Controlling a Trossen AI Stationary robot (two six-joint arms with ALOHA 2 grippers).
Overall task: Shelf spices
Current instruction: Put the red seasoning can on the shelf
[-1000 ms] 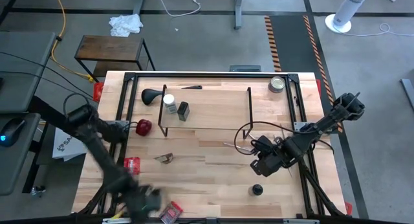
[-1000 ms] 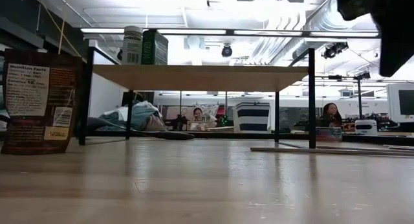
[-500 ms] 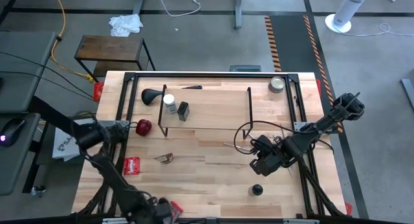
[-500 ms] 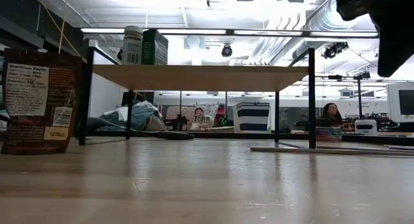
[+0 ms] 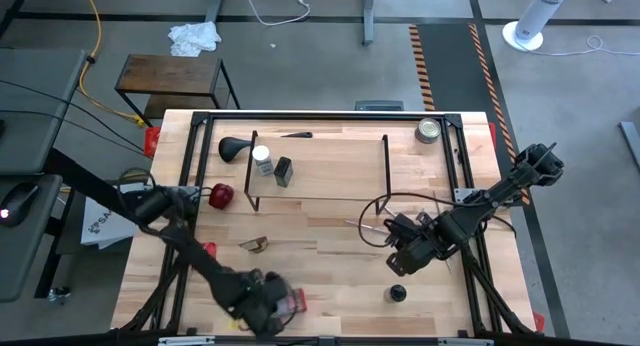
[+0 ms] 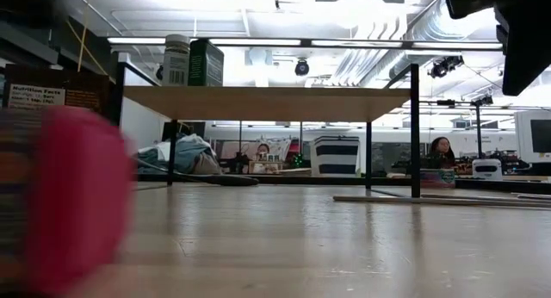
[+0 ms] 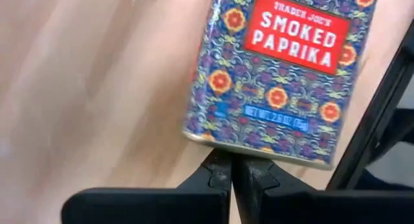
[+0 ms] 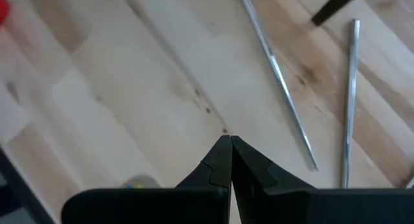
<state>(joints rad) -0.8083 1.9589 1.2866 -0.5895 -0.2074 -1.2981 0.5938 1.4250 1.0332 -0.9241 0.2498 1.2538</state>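
Shelf (image 5: 320, 171): a light-wood board on thin black rod frames, set toward the far side of the desk (image 5: 330, 241). In the low view its board (image 6: 258, 102) stands raised above the desk surface.
Spices already shelved: a clear white-capped jar (image 5: 262, 159) and a dark green box, side by side near the shelf's left end; both are also seen in the low view (image 6: 177, 60), (image 6: 206, 64).
Spice in hand: a smoked paprika tin (image 7: 278, 75), patterned blue with a red label. In the high view it shows as a red item (image 5: 292, 303) near the desk's front edge, well apart from the shelf.
Left end effector (image 7: 230, 172): the tips are pressed together right at the lower edge of the tin. Whether the tin is pinched or only touched cannot be told.
Still loose: a round red fruit or vegetable beside the shelf's left frame, a brown food pouch (image 5: 254, 245) on the open desk, a black-capped jar (image 5: 398, 293) near the front right.
Right end effector (image 8: 225, 160): pressed together, empty, held above bare desk in front of the shelf's right end (image 5: 408, 248).
Step judged in hand: securing the paprika tin for transfer.
Procedure advice: the hold is to be confirmed before lifting. The tin is to be raised above board height before it is carried over the shelf. It is to be set down clear of the jar and the box.
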